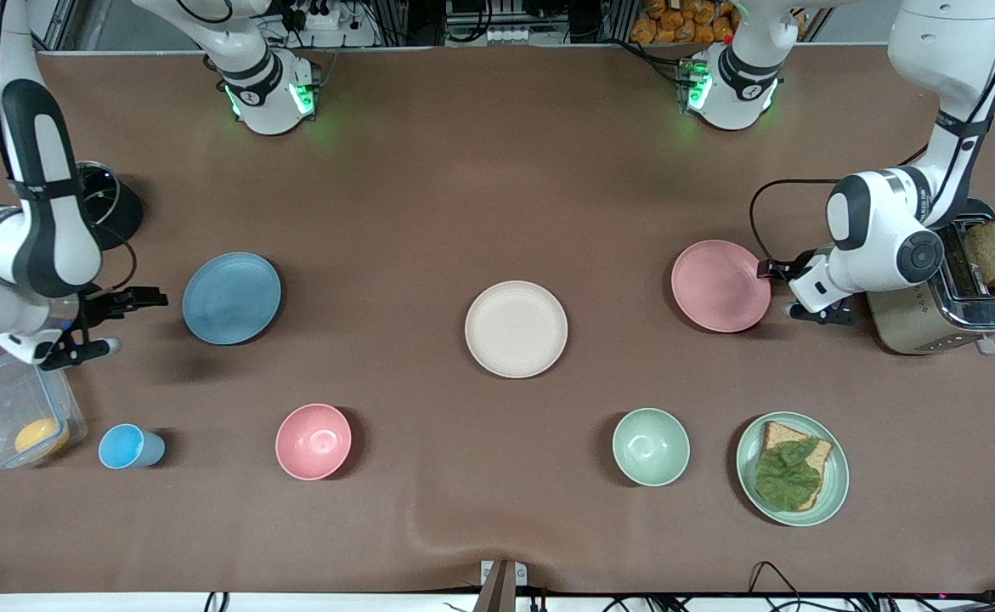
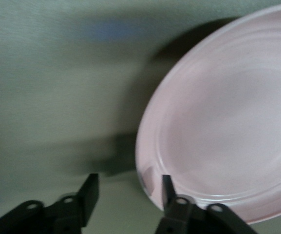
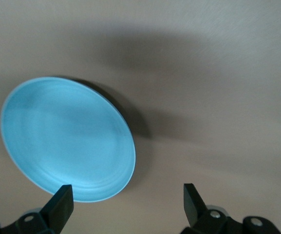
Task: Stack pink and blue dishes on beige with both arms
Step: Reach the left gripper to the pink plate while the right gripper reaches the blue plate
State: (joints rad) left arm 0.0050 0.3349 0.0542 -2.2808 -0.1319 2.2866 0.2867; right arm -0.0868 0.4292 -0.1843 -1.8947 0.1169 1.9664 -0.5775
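With the beige plate (image 1: 516, 328) lying bare as the stacking spot, the spread left gripper (image 1: 790, 291) straddles the rim of the pink plate (image 1: 720, 285) toward the left arm's end, while the spread right gripper (image 1: 116, 321) lines up beside the blue plate (image 1: 231, 297) toward the right arm's end.

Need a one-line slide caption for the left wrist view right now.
Left gripper, open, closing in on the rim of the pink plate lying flat on the brown table.

We see two white jointed arms with dark grey joint bands and black cables clipped along them. Their rounded white bases glow green. The left gripper (image 1: 810, 293) and right gripper (image 1: 115, 321) are black, with silver screws on the finger mounts.
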